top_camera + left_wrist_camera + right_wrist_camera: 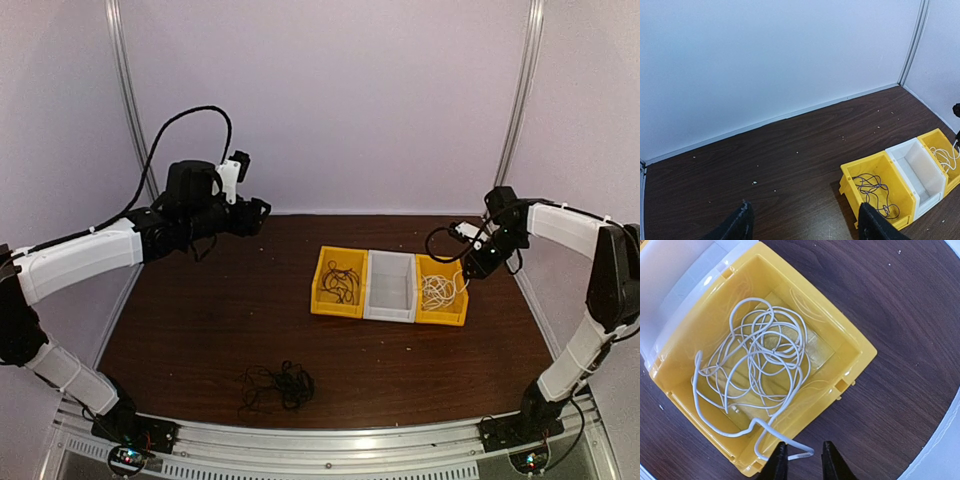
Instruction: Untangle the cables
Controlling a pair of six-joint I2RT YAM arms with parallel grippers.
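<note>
R claw (803, 446) is narrow, w/ the end of the white cable (760, 355) between its fingers (780, 462), at the yellow bin (850, 340) rim just under it; gripped or loose, can't tell. L claw (805, 207) gapes wide above the desk (790, 150); black cable tangle (280, 385) lies well back from it, toward the arm bases.

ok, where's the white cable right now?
White cable lies coiled in the right-hand yellow bin, next to the white bin, under the right gripper; one loop drapes over the rim.
</note>
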